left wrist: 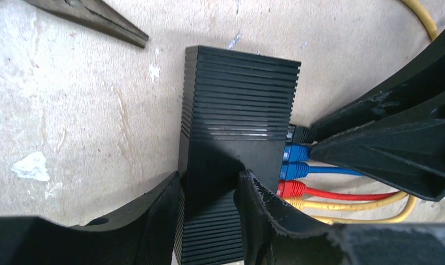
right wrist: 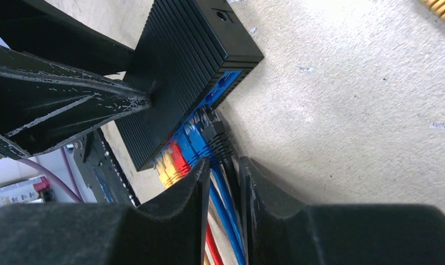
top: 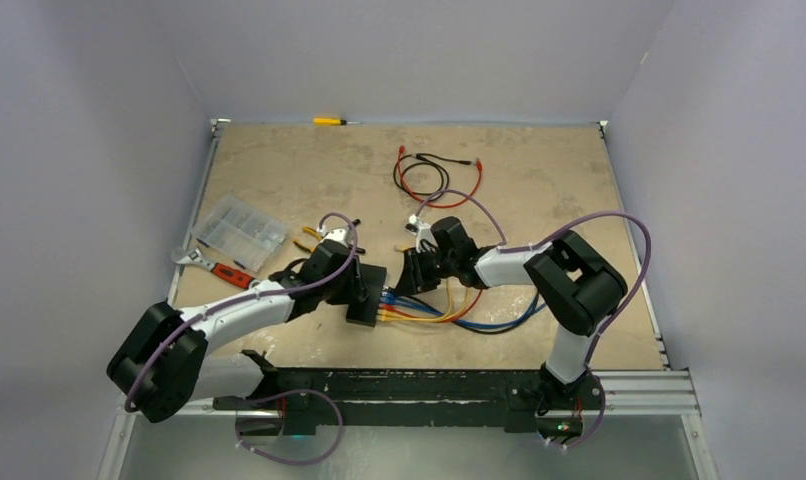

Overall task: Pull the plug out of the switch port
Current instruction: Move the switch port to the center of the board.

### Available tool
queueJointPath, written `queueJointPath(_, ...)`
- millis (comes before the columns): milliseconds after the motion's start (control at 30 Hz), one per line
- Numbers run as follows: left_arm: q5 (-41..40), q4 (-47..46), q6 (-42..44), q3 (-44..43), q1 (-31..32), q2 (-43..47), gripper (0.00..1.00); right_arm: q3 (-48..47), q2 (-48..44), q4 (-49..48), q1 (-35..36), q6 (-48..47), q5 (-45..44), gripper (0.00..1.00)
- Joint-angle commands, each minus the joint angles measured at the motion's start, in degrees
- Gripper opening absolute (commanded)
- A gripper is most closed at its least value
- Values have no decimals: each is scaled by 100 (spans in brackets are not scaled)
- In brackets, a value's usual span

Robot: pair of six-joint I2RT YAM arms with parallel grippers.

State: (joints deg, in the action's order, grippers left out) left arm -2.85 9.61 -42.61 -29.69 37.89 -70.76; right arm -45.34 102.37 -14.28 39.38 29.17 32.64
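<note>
Left fingers (left wrist: 259, 205): clamped across the switch (left wrist: 237, 99), one on each long side.
Right fingers (right wrist: 176, 205): almost together, pinching the black plug (right wrist: 216, 134) at its cable end.
Switch: flat on the worktop (top: 539, 190) between both arms.
Black plug: seated in its port, beside the blue plugs (left wrist: 296, 153).

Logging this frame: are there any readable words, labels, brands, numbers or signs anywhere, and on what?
No text can be read in any view.
The switch: ribbed black casing, no print visible.
The plugs: plain coloured boots, no markings visible.
The clear compartment box: too small to tell.
A red and white item at the lower left of the right wrist view: blurred, unreadable.
</note>
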Motion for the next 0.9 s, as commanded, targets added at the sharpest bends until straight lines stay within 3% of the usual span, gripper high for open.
queueJointPath(0, -45, 59, 60, -61, 20, -346, 31, -130, 234, -330, 231, 182, 111, 26)
queueJointPath(200, -80, 113, 80, -150, 25, -317, 35, -278, 379, -486, 293, 300, 152, 22)
queueJointPath(367, -128, 284, 116, -196, 23, -5, 56, -353, 322, -477, 303, 314, 158, 25)
queueJointPath(533, -118, 491, 216, -197, 24, 478, 74, -357, 55, -315, 299, 287, 214, 40)
queueJointPath(700, -78, 726, 277, -175, 19, 738, 86, -316, -185, -225, 298, 297, 225, 52)
queueJointPath(733, -121, 807, 253, -181, 18, 732, 93, -298, -224, -205, 299, 306, 218, 53)
queueJointPath(867, 78, 909, 271, -215, 40, 530, 95, -256, -298, -128, 277, 279, 164, 61)
